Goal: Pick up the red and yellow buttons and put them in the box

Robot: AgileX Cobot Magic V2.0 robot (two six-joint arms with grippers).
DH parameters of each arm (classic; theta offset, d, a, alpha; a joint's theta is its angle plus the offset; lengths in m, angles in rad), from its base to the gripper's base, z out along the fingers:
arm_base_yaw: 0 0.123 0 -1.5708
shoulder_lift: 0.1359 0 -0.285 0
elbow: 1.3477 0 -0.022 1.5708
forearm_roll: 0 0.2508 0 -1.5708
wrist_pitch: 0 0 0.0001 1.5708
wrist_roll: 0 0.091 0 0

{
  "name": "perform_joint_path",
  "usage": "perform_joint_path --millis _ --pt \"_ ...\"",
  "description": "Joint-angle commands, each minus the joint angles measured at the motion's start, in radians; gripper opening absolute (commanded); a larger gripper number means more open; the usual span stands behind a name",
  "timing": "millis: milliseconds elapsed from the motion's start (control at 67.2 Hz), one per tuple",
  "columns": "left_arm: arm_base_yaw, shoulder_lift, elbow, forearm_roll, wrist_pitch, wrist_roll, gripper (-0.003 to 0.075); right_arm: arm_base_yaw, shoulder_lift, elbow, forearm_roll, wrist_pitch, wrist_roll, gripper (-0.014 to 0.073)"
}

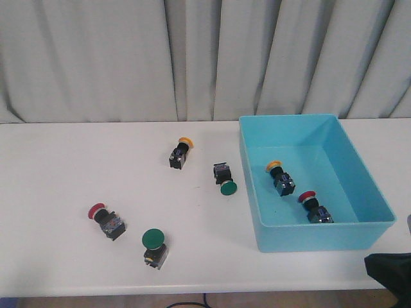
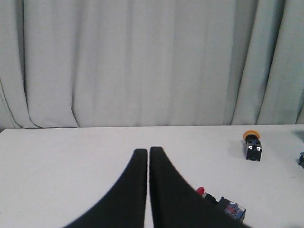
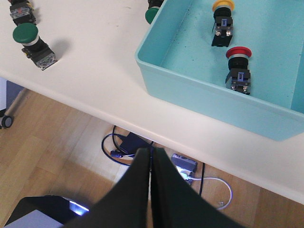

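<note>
The turquoise box [image 1: 321, 237] stands at the table's right and holds one yellow button [image 1: 279, 174] and one red button [image 1: 313, 206]. In the right wrist view the same box [image 3: 204, 90] shows its yellow button [image 3: 222, 21] and red button [image 3: 239, 66]. Another yellow button [image 1: 180, 153] lies on its side mid-table, and another red button [image 1: 106, 219] lies front left. My left gripper [image 2: 148, 151] is shut and empty above the table; the red button [image 2: 223, 204] is partly hidden behind one finger, and the yellow button [image 2: 252, 145] is farther off. My right gripper [image 3: 151, 151] is shut and empty, off the table's front edge above the floor.
Two green-capped buttons lie on the table: one [image 1: 225, 178] just left of the box, one [image 1: 155, 246] near the front edge. A grey curtain hangs behind the table. Cables and a power brick [image 3: 137, 142] lie on the wooden floor below the right gripper.
</note>
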Motion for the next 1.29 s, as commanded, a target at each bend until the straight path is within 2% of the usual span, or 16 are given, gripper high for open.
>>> perform_joint_path --millis 0,699,774,893,1056,1175,1279 --pt "0.001 -0.017 0.028 -0.007 -0.066 0.005 -0.0008 0.000 0.001 -0.025 0.005 -0.049 -0.001 -0.0007" --pt "0.001 -0.016 0.028 -0.007 -0.065 0.005 -0.0008 0.000 0.001 -0.025 0.005 -0.049 -0.001 -0.0007" --pt "0.001 -0.016 0.028 -0.007 -0.065 0.005 -0.0008 -0.008 -0.023 -0.021 -0.039 -0.065 -0.030 -0.0007" --pt "0.001 -0.016 0.028 -0.007 -0.065 0.005 -0.0008 -0.116 -0.127 0.057 -0.051 -0.232 -0.067 -0.0007" --pt "0.001 -0.016 0.028 -0.007 -0.065 0.005 -0.0008 -0.245 -0.347 0.281 -0.040 -0.527 -0.081 -0.0007" --pt "0.001 -0.016 0.028 -0.007 -0.065 0.005 -0.0008 -0.274 -0.495 0.437 -0.013 -0.667 -0.081 -0.0007" --pt "0.001 -0.016 0.028 -0.007 -0.065 0.005 -0.0008 -0.275 -0.593 0.547 -0.007 -0.731 -0.081 -0.0007"
